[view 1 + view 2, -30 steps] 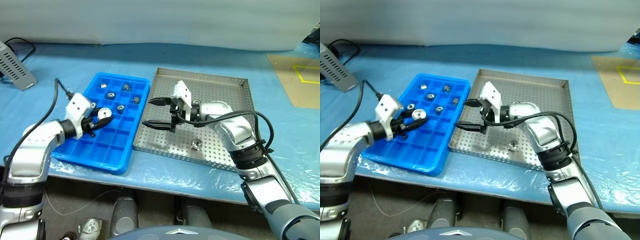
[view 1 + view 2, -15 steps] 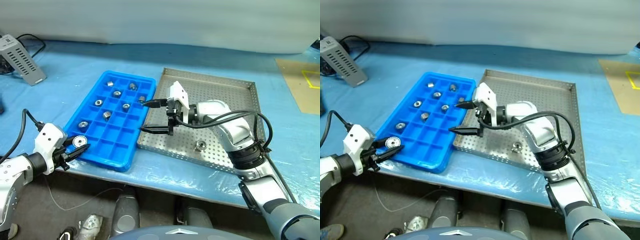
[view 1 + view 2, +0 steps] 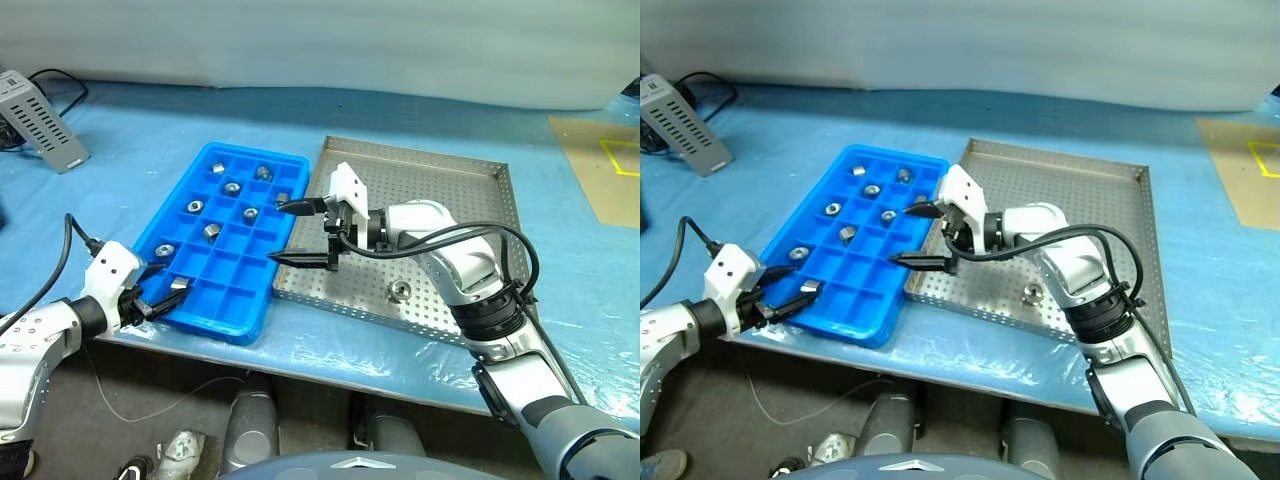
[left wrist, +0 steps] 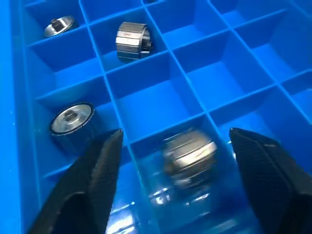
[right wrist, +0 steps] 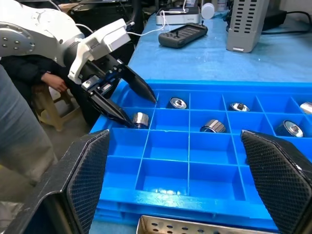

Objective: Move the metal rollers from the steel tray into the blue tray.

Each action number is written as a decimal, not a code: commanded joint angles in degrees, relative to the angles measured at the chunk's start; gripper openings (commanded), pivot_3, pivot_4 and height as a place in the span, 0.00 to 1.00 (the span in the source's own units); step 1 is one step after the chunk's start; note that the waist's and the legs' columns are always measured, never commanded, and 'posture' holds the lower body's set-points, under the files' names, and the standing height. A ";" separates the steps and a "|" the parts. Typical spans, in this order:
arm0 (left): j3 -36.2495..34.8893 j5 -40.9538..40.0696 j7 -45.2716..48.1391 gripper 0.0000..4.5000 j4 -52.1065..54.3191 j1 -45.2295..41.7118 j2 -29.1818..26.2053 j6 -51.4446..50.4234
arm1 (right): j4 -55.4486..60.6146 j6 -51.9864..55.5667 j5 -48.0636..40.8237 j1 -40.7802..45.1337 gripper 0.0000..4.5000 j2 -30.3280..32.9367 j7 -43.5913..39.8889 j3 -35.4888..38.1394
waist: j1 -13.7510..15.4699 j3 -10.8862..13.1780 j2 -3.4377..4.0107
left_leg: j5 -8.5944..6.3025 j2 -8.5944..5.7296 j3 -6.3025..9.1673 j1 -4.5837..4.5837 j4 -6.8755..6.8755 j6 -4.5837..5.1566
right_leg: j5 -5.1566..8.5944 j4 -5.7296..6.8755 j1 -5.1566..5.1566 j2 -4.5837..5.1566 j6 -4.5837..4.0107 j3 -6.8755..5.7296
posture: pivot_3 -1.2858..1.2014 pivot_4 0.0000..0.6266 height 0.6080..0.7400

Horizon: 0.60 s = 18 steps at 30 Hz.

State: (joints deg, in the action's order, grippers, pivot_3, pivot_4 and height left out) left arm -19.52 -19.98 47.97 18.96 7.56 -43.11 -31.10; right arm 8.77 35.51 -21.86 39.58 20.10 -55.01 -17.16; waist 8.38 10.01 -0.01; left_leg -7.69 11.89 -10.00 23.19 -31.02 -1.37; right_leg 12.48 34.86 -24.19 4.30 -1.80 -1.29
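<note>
L fingers spread apart at near corner of blue tray, roller lying loose in compartment betw. them, not gripped. R fingers wide open, empty, over steel tray left edge. One roller left on steel tray.

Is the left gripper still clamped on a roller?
No: the left gripper stands open, and the roller lies loose between its fingers in a compartment of the blue tray.

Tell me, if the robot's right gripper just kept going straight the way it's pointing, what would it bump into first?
Probably the blue tray: the open right gripper points across it from just above its edge. Beyond that is the left gripper, though depth is hard to judge.
</note>
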 commanded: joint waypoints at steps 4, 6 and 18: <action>3.01 -3.06 1.90 0.78 0.57 -10.99 -1.98 0.29 | 4.22 1.45 -0.50 -0.80 1.00 2.18 1.67 2.31 | 0.24 0.00 0.00 | 0.05 0.00 0.01 -0.01 -0.05 -0.08 | 0.00 0.15 0.00 0.00 0.00 -0.01 | 0.57 0.24 1.00; 6.38 -4.86 2.08 0.78 0.77 -17.07 -0.18 -1.14 | 5.41 2.37 -0.54 -2.80 1.00 5.94 0.75 3.46 | 0.43 -0.02 -0.04 | 0.07 -0.02 0.02 -0.01 -0.18 -0.11 | 0.00 0.27 0.04 0.03 0.00 0.00 | 0.56 0.24 1.00; 26.65 -0.33 6.70 0.78 -11.93 -33.95 10.58 2.66 | -1.99 -2.52 1.45 -11.15 1.00 21.49 -5.04 9.36 | -3.47 -0.10 -0.04 | 0.12 0.02 -0.01 -0.15 -0.48 -0.14 | 0.01 0.75 -0.01 -0.06 -0.04 0.15 | 0.49 0.24 1.00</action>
State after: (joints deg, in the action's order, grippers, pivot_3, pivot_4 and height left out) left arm 6.89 -20.76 53.62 7.18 -25.30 -32.34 -30.00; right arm 8.21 35.09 -21.20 27.83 41.49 -59.79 -8.56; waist 4.91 9.92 -0.05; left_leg -7.58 11.90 -10.01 23.03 -31.56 -1.51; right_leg 12.49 35.65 -24.19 4.25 -1.85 -1.12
